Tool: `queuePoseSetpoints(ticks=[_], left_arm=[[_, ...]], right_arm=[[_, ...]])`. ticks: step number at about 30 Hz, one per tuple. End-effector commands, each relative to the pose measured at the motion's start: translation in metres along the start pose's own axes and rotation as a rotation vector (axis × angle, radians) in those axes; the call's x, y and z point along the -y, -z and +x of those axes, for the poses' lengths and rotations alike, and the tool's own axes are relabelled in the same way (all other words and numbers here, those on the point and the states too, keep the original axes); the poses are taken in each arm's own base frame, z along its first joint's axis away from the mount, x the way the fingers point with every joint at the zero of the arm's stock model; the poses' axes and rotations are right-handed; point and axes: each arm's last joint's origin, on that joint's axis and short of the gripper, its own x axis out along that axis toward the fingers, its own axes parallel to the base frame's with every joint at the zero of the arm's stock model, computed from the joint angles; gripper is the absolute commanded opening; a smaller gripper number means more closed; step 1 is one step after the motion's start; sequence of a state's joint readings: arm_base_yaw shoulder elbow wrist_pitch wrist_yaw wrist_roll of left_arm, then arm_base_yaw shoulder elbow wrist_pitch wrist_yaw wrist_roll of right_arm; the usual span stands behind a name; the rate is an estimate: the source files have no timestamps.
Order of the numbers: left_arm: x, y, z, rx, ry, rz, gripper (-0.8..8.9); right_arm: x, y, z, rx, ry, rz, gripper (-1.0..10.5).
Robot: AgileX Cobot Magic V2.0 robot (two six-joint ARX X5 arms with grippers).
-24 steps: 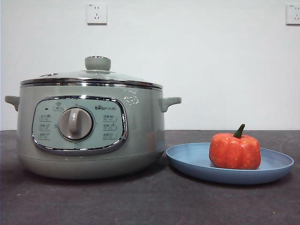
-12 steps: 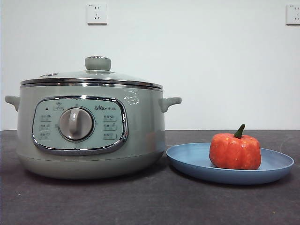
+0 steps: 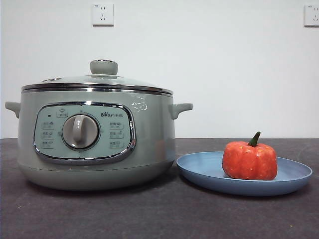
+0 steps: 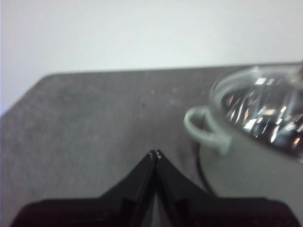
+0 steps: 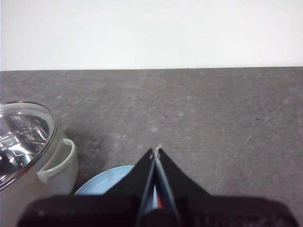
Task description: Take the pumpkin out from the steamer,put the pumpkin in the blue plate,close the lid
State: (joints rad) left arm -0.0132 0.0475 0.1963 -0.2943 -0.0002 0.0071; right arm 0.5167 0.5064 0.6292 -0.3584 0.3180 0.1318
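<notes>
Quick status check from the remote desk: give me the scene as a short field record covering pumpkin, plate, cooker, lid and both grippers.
pumpkin: small orange-red ribbed toy pumpkin with green stem, upright on the plate
plate: wide shallow light-blue plate, on the dark table beside the cooker
steamer: large round sage-green cooker with a central dial
lid: glass lid with steel rim and green knob, seated on the cooker
left gripper: jaws shut, empty, above the table near the cooker's side handle
right gripper: jaws shut, empty, above the plate
task state: all three steps look done

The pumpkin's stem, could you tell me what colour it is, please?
Dark green, on the orange-red pumpkin; its stem shows best in the front view.
</notes>
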Motion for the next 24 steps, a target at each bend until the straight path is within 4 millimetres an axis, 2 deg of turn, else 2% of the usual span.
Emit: queuePoseSetpoints(ticks=[1, 4, 8, 24], left_arm=[[0.000, 0.022, 0.010, -0.018, -0.005, -0.011, -0.03], [0.000, 0.039, 0.016, -0.044, -0.004, -0.020, -0.03], [0.000, 0.048, 0.016, -0.077, -0.003, -0.042, -0.03], [-0.001, 0.048, 0.016, -0.072, -0.014, -0.066, -0.03]], right_arm=[[0.000, 0.001, 0.000, 0.004, 0.001, 0.010, -0.2], [0.000, 0.001, 0.000, 0.004, 0.002, 0.010, -0.2], [0.000, 0.001, 0.000, 0.003, 0.002, 0.009, -0.2], [0.000, 0.001, 0.000, 0.002, 0.002, 0.009, -0.2]])
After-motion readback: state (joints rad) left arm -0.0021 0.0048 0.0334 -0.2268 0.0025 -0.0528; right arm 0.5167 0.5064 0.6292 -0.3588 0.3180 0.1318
